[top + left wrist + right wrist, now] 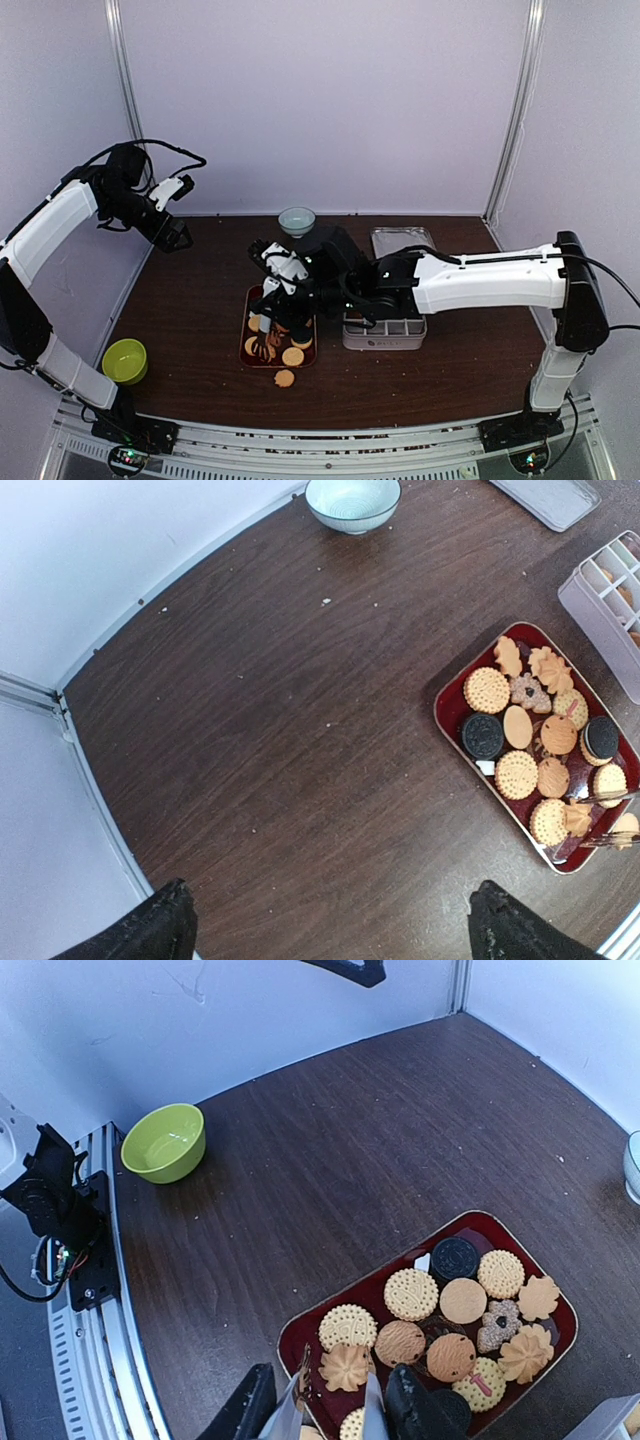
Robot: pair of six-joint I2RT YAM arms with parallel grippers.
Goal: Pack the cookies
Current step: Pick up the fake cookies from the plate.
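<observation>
Cookies point(411, 1293) fill a red tray point(450, 705) mid-table, a loose cookie point(285, 378) just beyond its near rim — divided box point(385, 333) just right. Right gripper point(335, 1415) hangs over the tray, grip indeterminable; left gripper point(330, 925) spread wide, raised left — green bowl point(165, 1142) well apart.

The left arm point(55, 225) rears up beside the table's point(190, 320) far left corner, the left gripper point(176, 237) spread wide. The right arm point(490, 280) reaches leftward across the middle, wrist bent down, the right gripper point(277, 325) well above the table, fingers partly apart; any grip is unclear.
</observation>
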